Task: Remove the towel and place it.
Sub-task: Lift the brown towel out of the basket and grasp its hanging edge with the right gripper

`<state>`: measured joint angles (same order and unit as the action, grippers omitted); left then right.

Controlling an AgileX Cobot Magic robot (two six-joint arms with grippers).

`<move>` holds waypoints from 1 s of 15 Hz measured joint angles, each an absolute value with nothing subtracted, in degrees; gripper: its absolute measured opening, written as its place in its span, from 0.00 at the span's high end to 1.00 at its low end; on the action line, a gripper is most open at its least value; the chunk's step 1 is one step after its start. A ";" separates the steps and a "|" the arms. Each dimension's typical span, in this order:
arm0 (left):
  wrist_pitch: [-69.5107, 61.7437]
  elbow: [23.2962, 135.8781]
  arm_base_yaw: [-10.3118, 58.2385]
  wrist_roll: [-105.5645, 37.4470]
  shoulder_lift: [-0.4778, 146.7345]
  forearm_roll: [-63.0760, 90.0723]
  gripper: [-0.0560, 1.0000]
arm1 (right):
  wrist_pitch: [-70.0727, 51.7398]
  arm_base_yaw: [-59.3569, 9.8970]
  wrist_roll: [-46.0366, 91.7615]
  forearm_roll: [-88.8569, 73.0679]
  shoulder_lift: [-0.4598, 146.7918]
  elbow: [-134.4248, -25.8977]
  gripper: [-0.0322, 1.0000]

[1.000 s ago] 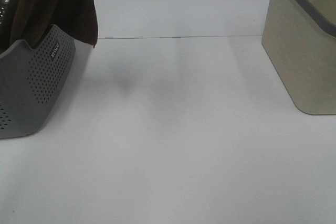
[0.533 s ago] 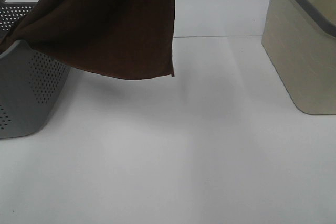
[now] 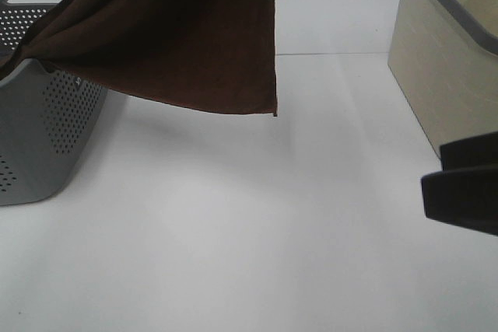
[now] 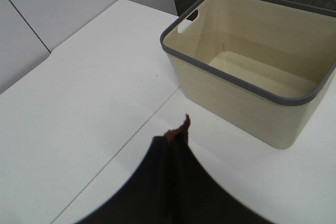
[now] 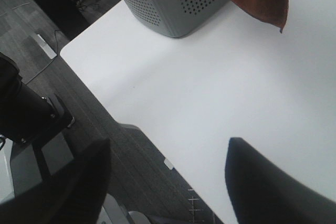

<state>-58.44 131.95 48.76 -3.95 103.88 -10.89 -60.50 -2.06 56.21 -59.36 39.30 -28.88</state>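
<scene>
Towel (image 3: 179,36) hanging over table's (image 3: 233,239) far-left corner, trailing off grey basket (image 3: 47,138); left gripper (image 4: 176,139) pinching it, right gripper (image 5: 168,148) partly open.

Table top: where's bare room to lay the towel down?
Free: the wide white middle of the table, between the grey basket and the beige bin, plus the front strip. Crowded: the left, where the towel drapes over the basket rim; the right, where the open right gripper sits by the bin.
</scene>
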 joint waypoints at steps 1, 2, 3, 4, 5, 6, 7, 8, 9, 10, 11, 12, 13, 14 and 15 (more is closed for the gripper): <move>-57.98 131.95 48.76 -3.95 104.16 -10.83 0.95 | -59.24 -2.06 59.87 -61.99 42.97 -28.88 0.38; -57.35 131.95 48.76 -3.95 104.51 -10.66 0.95 | -57.87 -2.06 63.08 -64.23 45.95 -28.88 0.38; -57.18 131.95 48.76 -3.95 104.62 -10.54 0.95 | -57.18 -2.06 64.92 -65.32 47.44 -28.88 0.38; -57.07 131.95 48.76 -3.95 104.97 -10.26 0.95 | -55.63 -2.06 68.30 -67.27 50.08 -28.88 0.38; -57.01 131.95 48.76 -3.95 106.00 -9.85 0.95 | -52.77 -2.06 73.22 -70.76 54.26 -28.88 0.38; -56.95 131.95 48.76 -3.95 106.46 -9.80 0.95 | -51.68 -2.06 75.52 -72.08 56.15 -28.88 0.38; -56.89 131.95 48.76 -4.01 106.91 -9.57 0.95 | -50.76 -2.06 78.04 -73.11 58.27 -28.88 0.38; -56.67 131.95 48.76 -4.01 107.26 -9.40 0.95 | -50.13 -2.06 80.39 -74.14 60.50 -28.93 0.38; -56.09 131.95 48.76 -4.01 107.37 -9.00 0.95 | -49.62 -2.06 82.28 -75.57 62.57 -28.93 0.38; -55.23 131.95 48.76 -4.01 107.37 -8.71 0.95 | -48.99 -2.06 84.63 -77.35 64.57 -28.93 0.38; -54.49 131.95 48.76 -4.01 107.37 -8.59 0.95 | -48.76 -2.06 87.38 -79.41 66.52 -28.93 0.38; -54.09 131.95 48.76 -4.01 107.37 -8.42 0.95 | -48.76 -2.06 89.78 -81.59 68.01 -28.93 0.38; -54.09 131.95 48.76 -4.01 107.37 -8.31 0.95 | -48.70 -2.06 92.02 -83.59 68.98 -28.99 0.38; -54.03 131.95 48.76 -4.01 107.37 -8.19 0.95 | -48.59 -2.12 93.97 -84.51 69.67 -29.45 0.38; -54.03 131.95 48.76 -4.01 107.37 -7.96 0.95 | -48.01 -2.12 95.11 -85.49 70.19 -30.02 0.38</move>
<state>-54.03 131.95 48.76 -4.01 107.37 -7.96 -48.01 -2.12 95.11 -85.49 70.19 -30.02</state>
